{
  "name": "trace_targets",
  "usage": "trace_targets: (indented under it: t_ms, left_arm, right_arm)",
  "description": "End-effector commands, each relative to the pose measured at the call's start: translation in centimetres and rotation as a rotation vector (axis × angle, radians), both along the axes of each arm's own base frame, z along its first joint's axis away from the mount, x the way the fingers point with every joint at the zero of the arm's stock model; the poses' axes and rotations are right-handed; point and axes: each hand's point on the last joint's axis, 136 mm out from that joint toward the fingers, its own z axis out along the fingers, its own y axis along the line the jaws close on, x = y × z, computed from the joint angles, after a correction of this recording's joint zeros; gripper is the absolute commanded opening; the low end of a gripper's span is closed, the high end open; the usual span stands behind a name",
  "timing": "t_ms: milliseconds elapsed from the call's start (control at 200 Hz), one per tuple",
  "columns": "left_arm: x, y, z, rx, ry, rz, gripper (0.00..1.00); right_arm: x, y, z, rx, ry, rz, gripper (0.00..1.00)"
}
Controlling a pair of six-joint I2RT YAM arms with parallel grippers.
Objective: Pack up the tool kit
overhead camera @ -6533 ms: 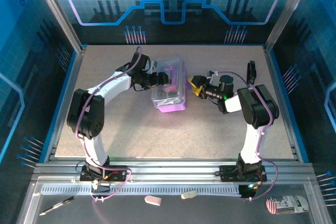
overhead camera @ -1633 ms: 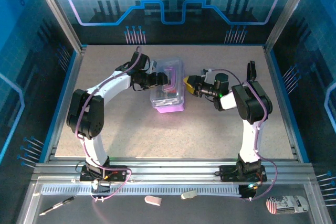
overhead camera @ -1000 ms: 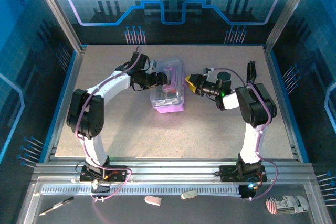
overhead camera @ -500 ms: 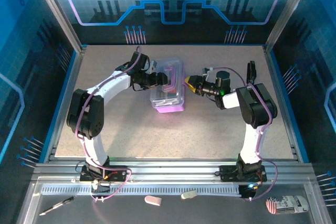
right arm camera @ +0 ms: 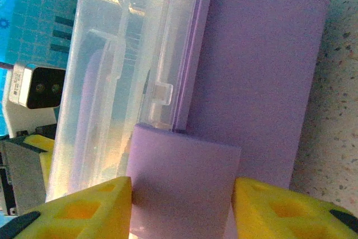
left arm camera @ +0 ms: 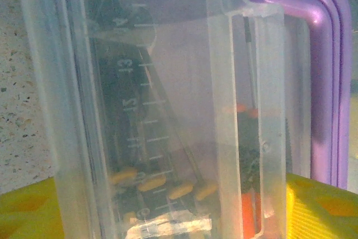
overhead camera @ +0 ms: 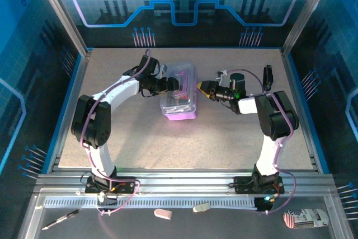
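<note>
The tool kit (overhead camera: 180,93), a translucent case with a purple base and clear lid, lies mid-table. My left gripper (overhead camera: 168,85) is shut across its left side. In the left wrist view the case fills the span between my yellow fingers (left arm camera: 28,211), with the purple handle (left arm camera: 324,54) at right and slim screwdrivers (left arm camera: 151,183) showing inside. My right gripper (overhead camera: 200,88) is at the case's right side. In the right wrist view it (right arm camera: 182,208) is closing on the purple latch (right arm camera: 182,177), which sits against the purple base (right arm camera: 263,54) below the clear lid (right arm camera: 123,54).
A black oblong object (overhead camera: 268,75) stands at the back right, beside the right arm. On the front ledge lie a pen (overhead camera: 61,219), two erasers (overhead camera: 163,213) and a packet (overhead camera: 305,218). Blue enclosure walls ring the table (overhead camera: 168,144).
The right jaws have narrowed a little around the latch and the right arm's elbow has swung slightly to the right. The left arm and the case have stayed put.
</note>
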Motion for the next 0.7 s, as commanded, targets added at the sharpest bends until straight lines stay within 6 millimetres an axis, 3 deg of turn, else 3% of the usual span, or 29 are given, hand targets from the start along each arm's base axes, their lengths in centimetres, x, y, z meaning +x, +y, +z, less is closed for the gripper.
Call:
trace_targets:
  t_ms: [0,225,305,485,695]
  left_arm:
    - [-4.7,0.9,-6.5,0.090,0.246,-0.033,0.74]
    - [-4.8,0.6,-6.5,0.084,0.247,-0.038,0.74]
    - [-4.9,0.5,-6.6,0.087,0.250,-0.040,0.74]
    - [-4.9,0.2,-6.6,0.079,0.246,-0.044,0.74]
    - [-4.8,-0.9,-6.9,0.050,0.251,-0.055,0.73]
  right_arm:
    - [-1.9,0.0,-4.4,-0.114,0.132,0.009,0.49]
    - [-2.4,0.0,-5.7,-0.153,0.154,0.018,0.48]
    - [-1.7,0.7,-4.9,-0.147,0.129,0.029,0.48]
    - [-1.9,0.2,-6.2,-0.199,0.152,0.016,0.46]
    - [-2.5,2.6,-7.3,-0.218,0.164,0.057,0.43]
